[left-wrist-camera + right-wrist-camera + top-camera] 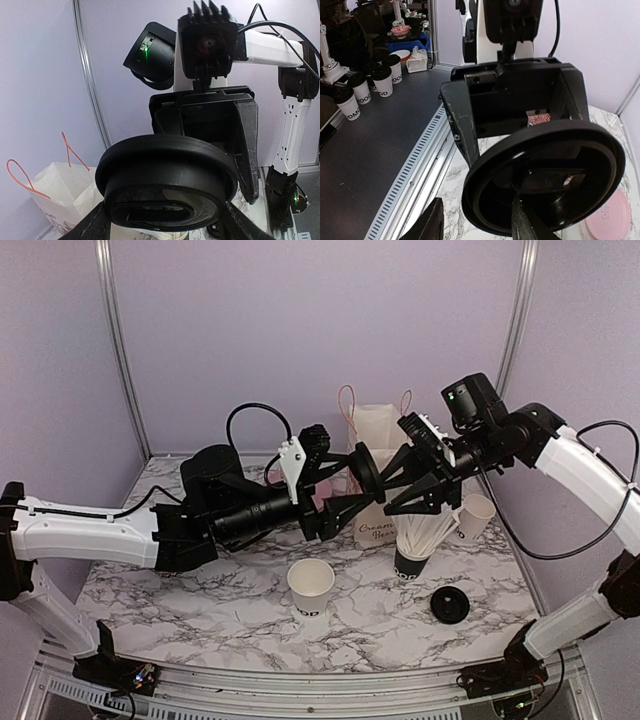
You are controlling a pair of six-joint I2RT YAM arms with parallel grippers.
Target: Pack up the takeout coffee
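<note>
Top view: both arms meet in mid-air just in front of the paper bag [378, 430], which stands at the back of the table [200, 600]. A black lid [363, 472] sits edge-on between the left gripper [352, 488] and the right gripper [385, 483], up off the table. Uncapped white cup [311, 585] with dark lettering stands upright, well in front of the bag and a bit left. Second white cup [477, 515] is right of the bag near the wall, tilted and open. Loose black lid [450, 604] lies flat on the table, front-right of the bag. Black straw cup [418, 540] stands just front-right of the bag, partly hidden by the right gripper. The arms block the bag's middle.

Left wrist view: the held lid fills the foreground, outer side toward the camera. The left fingers [92, 227] press on its two opposite edges, so the left gripper is clamped on the lid. The right gripper faces in from behind it. The bag's red handles show at lower left, beside the lid.

Right wrist view: same lid seen face-on. The right fingers [430, 225] are spread; one crosses in front of the lid's hollow, the other is outside the rim with a gap, so this gripper is not clamped. A pink disc [612, 220] lies on the table under the lid's right edge, and only this view shows lidded spare cups [382, 82] on a dark surface beyond the table.
</note>
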